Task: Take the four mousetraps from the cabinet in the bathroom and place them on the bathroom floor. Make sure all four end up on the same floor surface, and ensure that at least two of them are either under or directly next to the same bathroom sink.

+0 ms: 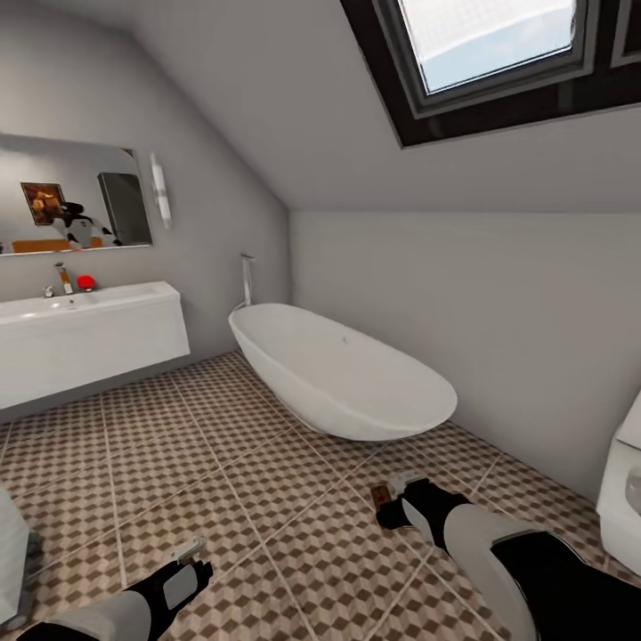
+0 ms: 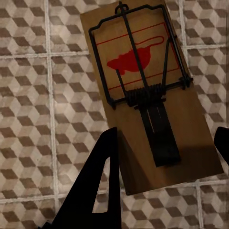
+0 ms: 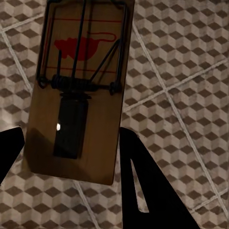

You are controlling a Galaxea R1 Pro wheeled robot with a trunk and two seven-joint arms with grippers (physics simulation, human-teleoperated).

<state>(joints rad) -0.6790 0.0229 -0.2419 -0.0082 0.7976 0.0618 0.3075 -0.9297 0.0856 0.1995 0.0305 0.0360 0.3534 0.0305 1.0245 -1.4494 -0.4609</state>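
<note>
Each gripper holds one mousetrap over the cube-patterned bathroom floor (image 1: pixel 267 463). In the left wrist view a brown wooden mousetrap (image 2: pixel 143 95) with a red mouse print and a black wire bar sits between the dark fingers (image 2: pixel 95 186) of my left gripper (image 2: pixel 164 157). The right wrist view shows a second mousetrap (image 3: pixel 81 95) clamped in my right gripper (image 3: pixel 71 162). In the head view the left gripper (image 1: pixel 189 554) hangs low at the front left. The right gripper (image 1: pixel 392 499) carries its mousetrap (image 1: pixel 381 493) just in front of the bathtub. The white bathroom sink (image 1: pixel 80 334) is on the left wall.
An oval white bathtub (image 1: pixel 343 374) stands in the middle against the back wall. A white toilet (image 1: pixel 623 499) is at the right edge. The edge of a pale boxy object (image 1: pixel 13 552) shows at the left margin. Open tiled floor lies between the sink and the tub.
</note>
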